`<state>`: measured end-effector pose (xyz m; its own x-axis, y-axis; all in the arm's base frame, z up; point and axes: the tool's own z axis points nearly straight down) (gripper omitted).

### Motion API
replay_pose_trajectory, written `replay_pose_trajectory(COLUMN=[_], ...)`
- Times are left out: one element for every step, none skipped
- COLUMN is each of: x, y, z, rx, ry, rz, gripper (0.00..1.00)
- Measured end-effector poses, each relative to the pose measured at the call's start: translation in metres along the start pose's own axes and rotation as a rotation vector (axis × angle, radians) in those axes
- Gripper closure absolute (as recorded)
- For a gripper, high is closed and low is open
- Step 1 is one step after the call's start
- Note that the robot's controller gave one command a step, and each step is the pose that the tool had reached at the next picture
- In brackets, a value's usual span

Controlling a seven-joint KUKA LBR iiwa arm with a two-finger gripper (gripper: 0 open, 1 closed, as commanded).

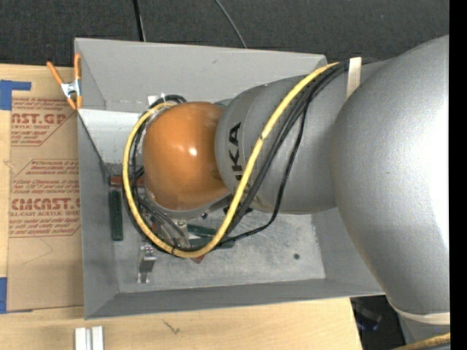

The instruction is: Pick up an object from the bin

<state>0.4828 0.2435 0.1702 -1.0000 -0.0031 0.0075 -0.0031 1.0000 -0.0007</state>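
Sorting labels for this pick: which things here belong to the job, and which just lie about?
Job: robot arm, grey bin, dark green bar beside the wrist.
Lying about: small silvery clip near the bin's lower left corner; dark speck on its floor.

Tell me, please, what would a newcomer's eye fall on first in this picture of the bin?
First comes the glossy orange wrist cover, ringed by a yellow cable, hanging over the left-middle of the grey bin, with the bulky silver arm reaching in from the right. Next, on the bin's floor, a dark green narrow bar lies by the left wall and a small silvery metal piece lies toward the near-left corner.
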Motion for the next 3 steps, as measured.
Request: replay_pose_trajectory(x=[-0.002,-0.051,-0.050], y=[-0.001,-0.033,-0.054], z=[-0.004,0.021,0.041], rx=[-0.002,-0.002,-0.001], ry=[-0.007,-0.011,-0.010], rz=[0.003,-0.047,-0.050], gripper=[0.00,0.00,0.00])
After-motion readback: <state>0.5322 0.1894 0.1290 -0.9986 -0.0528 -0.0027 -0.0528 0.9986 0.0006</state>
